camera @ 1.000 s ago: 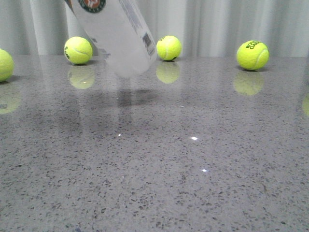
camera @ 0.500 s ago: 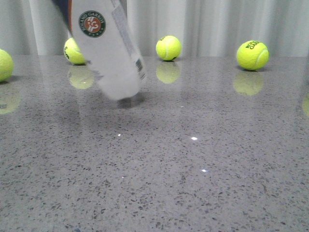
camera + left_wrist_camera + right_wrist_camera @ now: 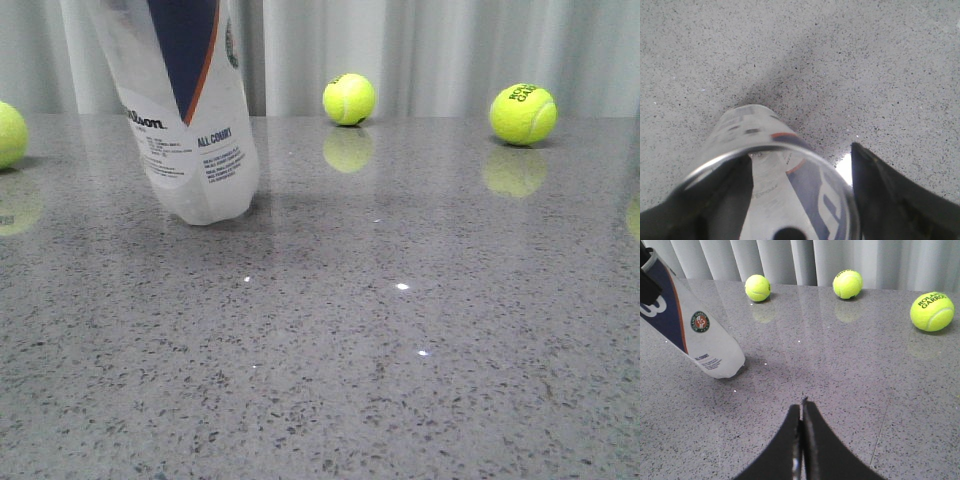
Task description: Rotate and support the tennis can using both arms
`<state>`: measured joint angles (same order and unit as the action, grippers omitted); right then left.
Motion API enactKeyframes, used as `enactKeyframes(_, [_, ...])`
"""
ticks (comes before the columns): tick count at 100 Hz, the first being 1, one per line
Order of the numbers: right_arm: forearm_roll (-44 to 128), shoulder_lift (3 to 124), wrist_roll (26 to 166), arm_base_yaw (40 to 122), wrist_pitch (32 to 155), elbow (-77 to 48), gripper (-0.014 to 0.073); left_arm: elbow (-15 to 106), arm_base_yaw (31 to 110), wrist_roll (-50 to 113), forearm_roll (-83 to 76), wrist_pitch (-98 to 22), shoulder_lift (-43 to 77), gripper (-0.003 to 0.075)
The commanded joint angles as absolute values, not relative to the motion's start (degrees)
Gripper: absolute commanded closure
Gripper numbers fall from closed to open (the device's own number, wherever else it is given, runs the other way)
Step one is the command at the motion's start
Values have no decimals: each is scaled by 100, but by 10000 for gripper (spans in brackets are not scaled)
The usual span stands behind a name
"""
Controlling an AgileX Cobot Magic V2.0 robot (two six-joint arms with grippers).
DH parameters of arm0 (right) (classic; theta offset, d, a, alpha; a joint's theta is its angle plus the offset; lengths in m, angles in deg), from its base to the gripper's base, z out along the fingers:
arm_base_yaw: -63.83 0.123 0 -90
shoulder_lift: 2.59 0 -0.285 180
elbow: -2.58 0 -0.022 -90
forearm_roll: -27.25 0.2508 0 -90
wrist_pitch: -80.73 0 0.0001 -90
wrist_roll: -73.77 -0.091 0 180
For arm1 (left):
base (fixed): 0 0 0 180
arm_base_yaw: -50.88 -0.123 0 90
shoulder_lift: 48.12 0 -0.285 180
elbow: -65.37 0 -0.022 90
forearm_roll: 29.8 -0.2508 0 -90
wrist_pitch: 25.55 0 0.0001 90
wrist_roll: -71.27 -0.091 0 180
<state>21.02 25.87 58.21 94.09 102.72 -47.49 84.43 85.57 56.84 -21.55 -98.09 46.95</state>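
Observation:
The tennis can (image 3: 190, 130) stands nearly upright at the table's left, leaning slightly. Its clear closed end appears to rest on the grey table (image 3: 400, 350). Its navy section and orange stripe face the front camera. My left gripper (image 3: 801, 152) is opening around the can (image 3: 765, 165) near its silver rim, one black finger (image 3: 890, 200) on each side. In the right wrist view the can (image 3: 700, 337) shows its round badge. My right gripper (image 3: 802, 404) is shut and empty, over the table, well to the right of the can. Neither gripper shows in the front view.
Yellow-green tennis balls lie along the back: one behind the can's right (image 3: 349, 99), one further right (image 3: 523, 113), one at the left edge (image 3: 6, 134). Three balls also show in the right wrist view (image 3: 758, 287), (image 3: 847, 283), (image 3: 932, 311). A pleated curtain (image 3: 450, 50) closes the back.
The can has swung from a strong tilt to nearly upright and come down to the table. It has turned, so the navy side now faces front instead of the badge.

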Motion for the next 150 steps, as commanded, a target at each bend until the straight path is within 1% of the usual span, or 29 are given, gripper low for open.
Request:
enactKeyframes(1, [2021,2604,5856,9377,9767,-4604,650,8695,8600,5679,-2072,-9571,4605,297])
enactKeyframes(28, [2021,2604,5856,9377,9767,-4604,650,9022,8537,5679,-2345,-9240,4893,297])
enactKeyframes(60, [2021,2604,5856,9377,9767,-4604,650,9091,8042,5679,-2224,-9073,4966,297])
enactKeyframes(95, [2021,2604,5856,9377,9767,-4604,650,9091,8043,5679,-1976,-8927,4942,297])
enactKeyframes(106, [2021,2604,5856,9377,9767,-4604,650,9091,8043,5679,-1865,-8753,4826,310])
enactKeyframes(115, [2021,2604,5856,9377,9767,-4604,650,9032,8043,5679,-1757,-8640,4652,366])
enactKeyframes(121, [2021,2604,5856,9377,9767,-4604,650,8860,8089,5679,-1728,-8331,4425,411])
enactKeyframes(126, [2021,2604,5856,9377,9767,-4604,650,8644,8179,5679,-1728,-7980,4189,462])
enactKeyframes(145, [2021,2604,5856,9377,9767,-4604,650,7392,8592,5679,-1740,-6597,3087,703])
enactKeyframes(148, [2021,2604,5856,9377,9767,-4604,650,7192,8631,5679,-1740,-6427,2929,734])
enactKeyframes(150, [2021,2604,5856,9377,9767,-4604,650,7044,8651,5679,-1740,-6308,2813,740])
